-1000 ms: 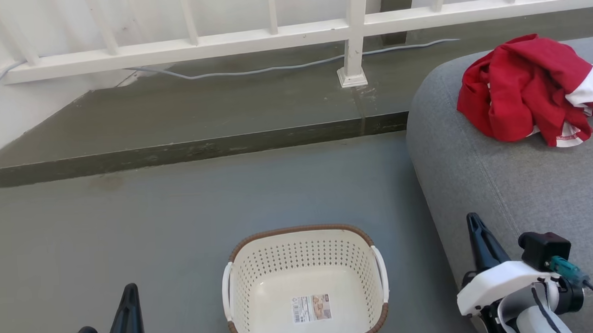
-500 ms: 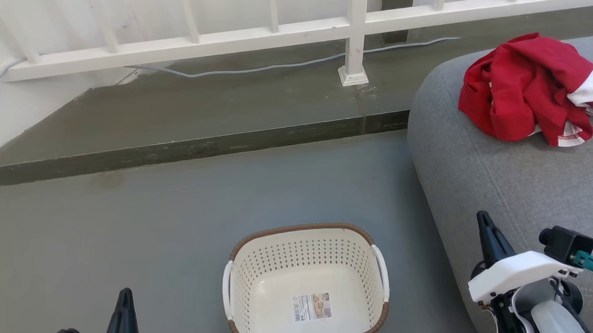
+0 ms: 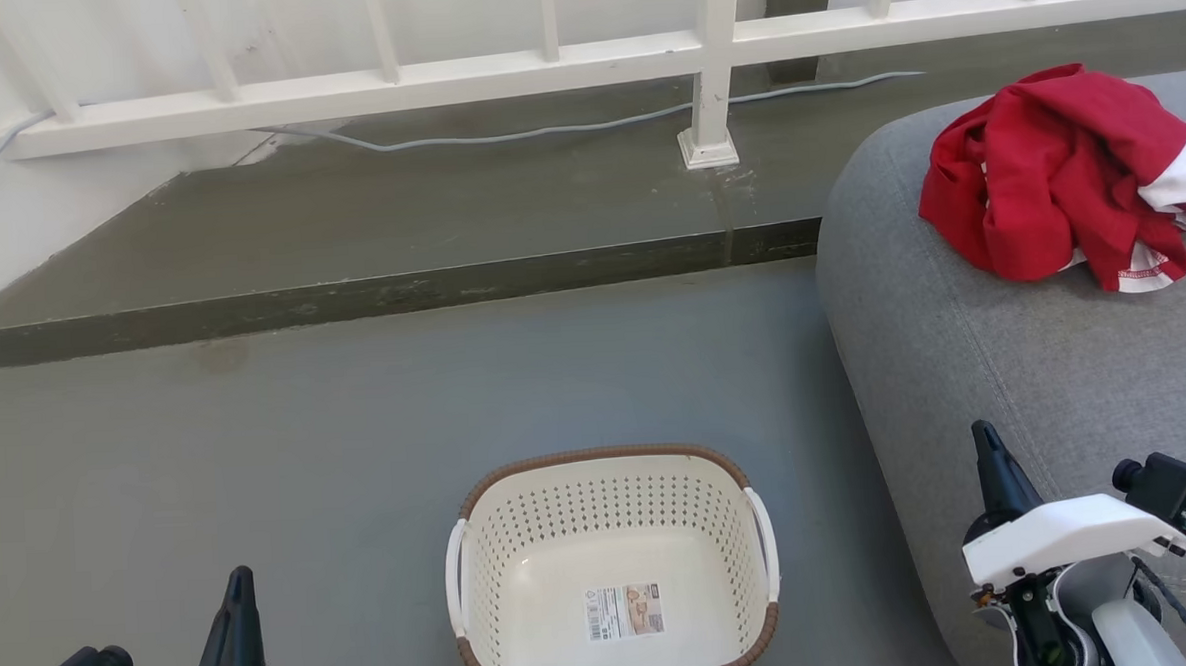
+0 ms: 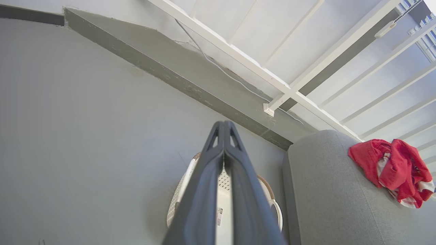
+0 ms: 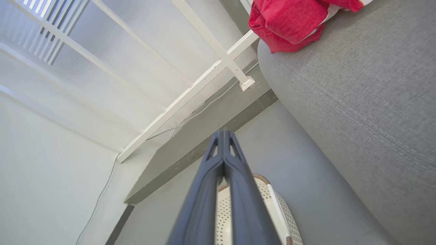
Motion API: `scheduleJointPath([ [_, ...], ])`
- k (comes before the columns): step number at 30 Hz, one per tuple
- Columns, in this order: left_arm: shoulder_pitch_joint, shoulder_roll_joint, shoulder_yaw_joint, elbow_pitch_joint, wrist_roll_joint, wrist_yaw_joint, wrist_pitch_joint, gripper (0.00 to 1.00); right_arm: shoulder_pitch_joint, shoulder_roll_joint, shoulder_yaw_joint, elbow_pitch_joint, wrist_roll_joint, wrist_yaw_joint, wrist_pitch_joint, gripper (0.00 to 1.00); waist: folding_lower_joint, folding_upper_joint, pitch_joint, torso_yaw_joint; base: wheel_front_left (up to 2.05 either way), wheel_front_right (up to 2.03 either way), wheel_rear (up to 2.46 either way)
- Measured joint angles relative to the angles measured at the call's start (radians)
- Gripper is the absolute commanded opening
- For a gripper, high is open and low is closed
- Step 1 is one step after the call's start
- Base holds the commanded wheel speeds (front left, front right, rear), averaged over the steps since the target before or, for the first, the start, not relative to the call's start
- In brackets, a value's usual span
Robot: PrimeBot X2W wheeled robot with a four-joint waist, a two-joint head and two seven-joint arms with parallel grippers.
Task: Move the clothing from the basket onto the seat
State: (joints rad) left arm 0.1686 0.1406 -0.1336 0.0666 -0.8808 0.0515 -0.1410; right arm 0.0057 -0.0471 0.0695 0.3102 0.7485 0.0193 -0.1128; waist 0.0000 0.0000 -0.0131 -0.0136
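At the near left edge of the flat grey floor, the left gripper with its two long dark fingers pointed away from the robot, clenched on nothing; in its own wrist view the two fingers met tip to tip. Beyond it, along the far edge of the floor, ran a raised grey concrete step that carried a white wooden railing and a thin pale cable lying loose at the railing's foot. The small cream-white perforated plastic basket with a brown woven-look rim and white side handles stood upright on the floor near its near edge, between the two grippers and just beside the left side of the seat, with a narrow strip of floor between them; a printed label sticker showed on its bare bottom. The right gripper was likewise shut tight and held nothing, hanging over the near left edge of the large grey fabric-upholstered seat with rounded edges and stitched seams. The soft bright red clothing with white panels and red-striped white trim lay in a crumpled heap on top of the seat, near its far edge and a little in from its far left corner, well apart from both grippers and from the basket.
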Motion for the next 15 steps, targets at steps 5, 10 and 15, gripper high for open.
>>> scheduleJointPath([
  [5,-0.010,-0.002,0.007,0.018,-0.063,-0.015,0.018,0.00,-0.004,0.002,-0.015,-0.003,0.066,0.007,0.021,0.00,0.0000,0.0000,0.001,0.001,0.00,0.00,0.00],
  [10,-0.029,-0.004,0.016,0.026,-0.121,-0.026,0.028,0.00,-0.012,0.002,-0.032,-0.003,0.131,0.016,0.036,0.00,0.0000,0.0000,0.003,0.002,0.00,0.00,0.00],
  [15,-0.046,-0.007,0.032,0.045,-0.184,-0.036,0.045,0.00,-0.019,0.004,-0.047,-0.007,0.198,0.024,0.054,0.00,0.0000,0.0000,0.004,0.003,0.00,0.00,0.00],
])
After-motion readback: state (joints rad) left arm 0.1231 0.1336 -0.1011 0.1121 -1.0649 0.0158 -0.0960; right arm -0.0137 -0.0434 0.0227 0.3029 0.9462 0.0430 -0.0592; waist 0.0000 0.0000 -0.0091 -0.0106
